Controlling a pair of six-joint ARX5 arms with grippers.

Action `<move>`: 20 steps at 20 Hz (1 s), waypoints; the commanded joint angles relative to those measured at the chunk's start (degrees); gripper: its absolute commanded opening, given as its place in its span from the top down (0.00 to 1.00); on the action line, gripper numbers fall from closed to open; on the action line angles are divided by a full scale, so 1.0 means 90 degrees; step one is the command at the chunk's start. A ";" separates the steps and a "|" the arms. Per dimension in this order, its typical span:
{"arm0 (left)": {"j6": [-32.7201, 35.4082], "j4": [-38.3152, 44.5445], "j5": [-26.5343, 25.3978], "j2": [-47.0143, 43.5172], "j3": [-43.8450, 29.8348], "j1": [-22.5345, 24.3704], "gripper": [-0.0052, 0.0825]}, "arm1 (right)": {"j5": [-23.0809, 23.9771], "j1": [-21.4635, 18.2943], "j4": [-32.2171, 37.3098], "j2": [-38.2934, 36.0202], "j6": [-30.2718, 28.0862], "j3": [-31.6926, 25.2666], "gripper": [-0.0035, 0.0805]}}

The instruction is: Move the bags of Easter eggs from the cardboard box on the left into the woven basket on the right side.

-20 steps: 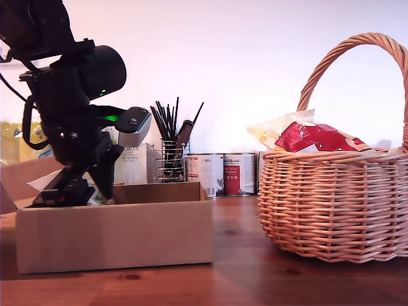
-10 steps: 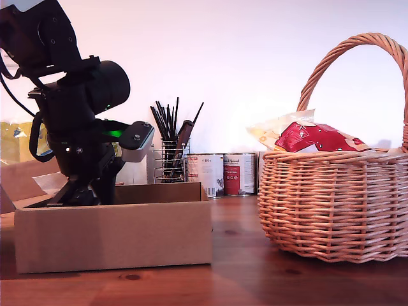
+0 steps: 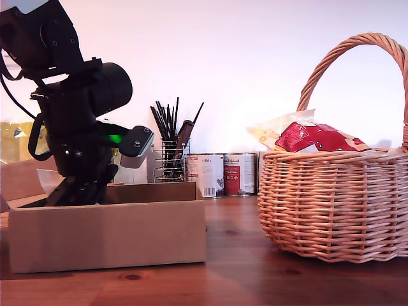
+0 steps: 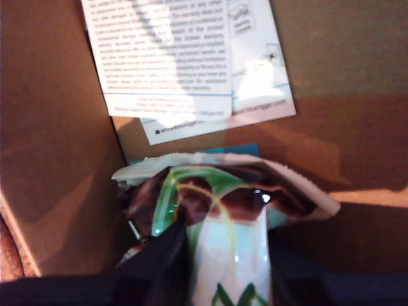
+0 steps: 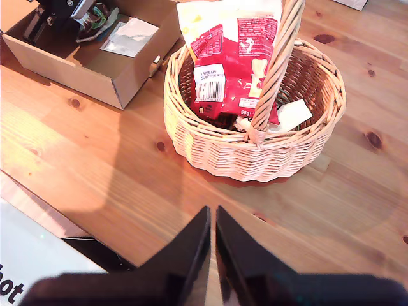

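Note:
The cardboard box (image 3: 108,236) sits at the exterior view's left, with my first arm reaching down into it. In the first wrist view my first gripper (image 4: 223,255) is shut on a white-green bag of Easter eggs (image 4: 223,197) in a corner of the box (image 4: 57,159). The woven basket (image 3: 331,204) stands at the exterior view's right, holding a red bag (image 3: 315,137) and a cream-yellow bag (image 3: 274,131). My second gripper (image 5: 212,236) hovers shut and empty high above the table, looking down on the basket (image 5: 255,159), the red bag (image 5: 233,64) and the box (image 5: 83,67).
A printed white leaflet (image 4: 191,57) lies on the box floor beside the bag. Behind the box stand a black wire utensil holder (image 3: 169,159) and tins (image 3: 223,173). A yellow pack (image 3: 13,140) shows at the exterior view's far left. Bare wooden table (image 3: 255,274) lies between box and basket.
The box has slid a little toward the exterior view's left. My first arm has risen slightly and shifted rightward in that view. The basket and its bags have not moved.

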 commanded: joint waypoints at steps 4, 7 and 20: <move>-0.0053 -0.0041 0.0410 -0.0857 0.0092 -0.0199 0.76 | -0.0041 0.0041 0.0041 -0.0017 -0.0012 -0.0095 0.96; -0.0265 -0.0046 0.0998 -0.1379 0.0092 -0.0423 0.76 | -0.0039 0.0053 0.0058 -0.0017 -0.0012 -0.0095 0.96; -0.1885 0.1122 0.3614 -0.2176 0.0095 -0.2259 0.76 | -0.0034 0.0051 0.0056 -0.0015 -0.0012 -0.0095 0.96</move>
